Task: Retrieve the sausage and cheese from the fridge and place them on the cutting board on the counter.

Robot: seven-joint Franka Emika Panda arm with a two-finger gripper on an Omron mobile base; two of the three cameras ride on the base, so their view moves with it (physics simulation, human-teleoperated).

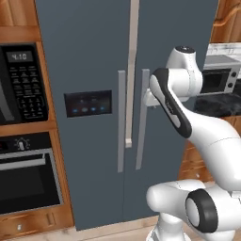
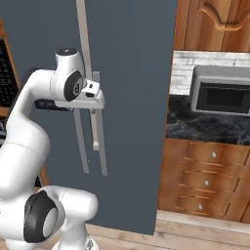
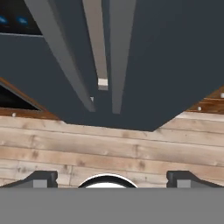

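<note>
While the fridge (image 1: 94,61) is standing with both doors shut, the white arm is reaching up in front of it, its hand sitting close to the right door's long grey handle (image 1: 142,120). Whether the hand is touching that handle cannot be told from the base views. In the hand view the gripper (image 3: 112,178) is spreading its two dark fingertips (image 3: 41,178) wide apart, released and grasping nothing, and it is looking down along the fridge doors toward the wooden floor (image 3: 113,153). Left of the doors' seam, the black panel (image 1: 88,103) is glowing with small blue lights. Beside the fridge on the left, the black microwave (image 1: 19,82) is showing "4:10" on its display, with a dark oven (image 1: 28,181) below it. To the fridge's right, the counter (image 2: 210,128) is carrying a grey toaster oven (image 2: 220,96) above brown drawers (image 2: 207,180) with round knobs. Sausage, cheese and cutting board cannot be made out.
</note>
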